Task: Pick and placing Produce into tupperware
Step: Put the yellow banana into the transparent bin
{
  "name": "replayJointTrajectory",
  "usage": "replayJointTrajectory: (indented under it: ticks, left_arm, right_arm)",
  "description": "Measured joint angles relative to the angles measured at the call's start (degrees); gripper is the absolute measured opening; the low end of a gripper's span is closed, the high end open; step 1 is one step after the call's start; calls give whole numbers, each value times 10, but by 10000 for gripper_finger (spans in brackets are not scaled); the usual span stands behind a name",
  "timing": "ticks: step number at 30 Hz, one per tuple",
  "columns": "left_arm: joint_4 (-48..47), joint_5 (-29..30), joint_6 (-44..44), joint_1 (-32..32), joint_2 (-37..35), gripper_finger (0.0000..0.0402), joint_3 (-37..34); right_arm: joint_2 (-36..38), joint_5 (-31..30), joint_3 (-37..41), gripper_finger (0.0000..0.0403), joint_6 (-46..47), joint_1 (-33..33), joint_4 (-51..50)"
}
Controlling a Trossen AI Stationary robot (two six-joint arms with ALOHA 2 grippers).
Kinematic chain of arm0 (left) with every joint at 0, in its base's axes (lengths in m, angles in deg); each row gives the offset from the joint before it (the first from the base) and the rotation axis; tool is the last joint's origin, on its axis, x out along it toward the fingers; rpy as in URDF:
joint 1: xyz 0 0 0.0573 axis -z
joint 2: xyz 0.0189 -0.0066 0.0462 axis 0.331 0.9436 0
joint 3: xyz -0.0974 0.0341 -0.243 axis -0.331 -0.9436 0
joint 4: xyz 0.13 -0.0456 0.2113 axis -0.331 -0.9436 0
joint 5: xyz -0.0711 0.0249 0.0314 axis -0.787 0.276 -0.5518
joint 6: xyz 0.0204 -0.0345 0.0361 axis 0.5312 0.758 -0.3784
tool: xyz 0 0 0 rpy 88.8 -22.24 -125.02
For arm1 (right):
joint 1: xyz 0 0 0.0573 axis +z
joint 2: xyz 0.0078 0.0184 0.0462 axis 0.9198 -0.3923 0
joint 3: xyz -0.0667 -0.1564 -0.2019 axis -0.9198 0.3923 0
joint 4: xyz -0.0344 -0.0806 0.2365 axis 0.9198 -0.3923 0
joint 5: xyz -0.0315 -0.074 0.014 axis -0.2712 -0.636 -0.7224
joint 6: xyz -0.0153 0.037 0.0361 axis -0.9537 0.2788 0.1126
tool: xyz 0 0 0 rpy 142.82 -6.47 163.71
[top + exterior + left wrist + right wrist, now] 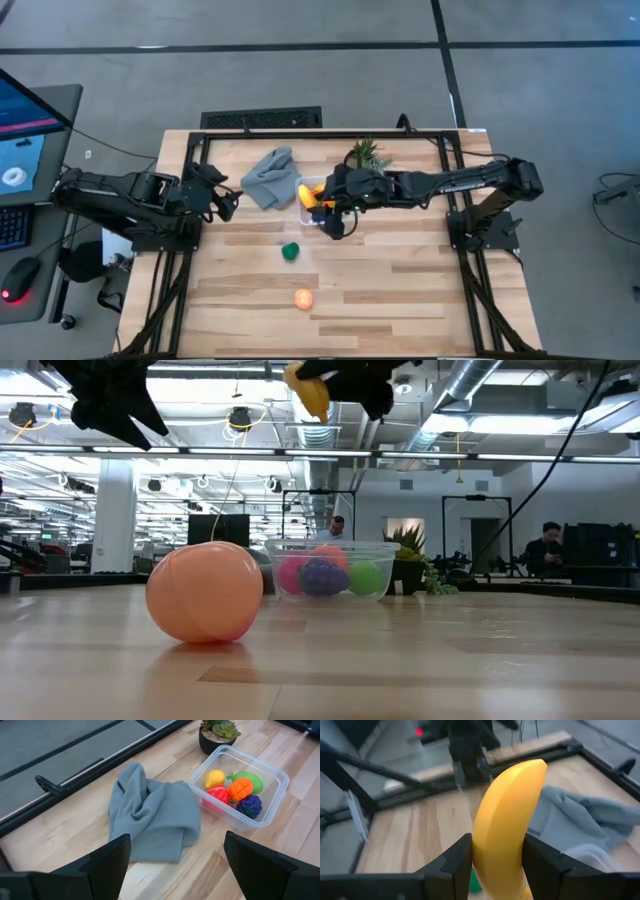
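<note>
Your left gripper [228, 205] hovers at the table's [400, 290] left side with its fingers [107, 857] spread wide and empty, just left of the grey cloth [268, 177].

Next comes the tupperware [276, 795], touching the cloth's right edge. You can see a yellow piece [215, 778], a red one [218, 796], an orange one [240, 788], a light green one [252, 779] and a purple one [249, 806] lying inside it. In front of it, out on the open wood, a dark green piece [290, 251] and a peach piece [303, 298] sit well apart from the container.

Your right gripper [495, 865] hangs above the tupperware, its fingers [452, 865] closed against both sides of the yellow banana [507, 835], which is held clear of the table. The potted plant [367, 155] stands just behind.
</note>
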Motion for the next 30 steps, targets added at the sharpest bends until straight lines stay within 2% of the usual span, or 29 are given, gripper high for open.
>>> replayJointTrajectory:
  ticks: [4,10,16,24,30]
  left_arm:
    - [-1,-2,0,0,0,308,0]
    - [0,11,-1,0,0,308,0]
    - [13,14,0,0,0,308,0]
    - [45,20,0,0,0,308,0]
    - [64,35,0,0,0,308,0]
  right_arm:
    - [44,-16,71,176,27,1,56]
    - [113,-74,169,187,43,0,125]
    - [160,-113,279,176,70,0,241]
    - [141,-135,366,184,115,-13,344]
    - [72,-112,366,184,125,-42,403]
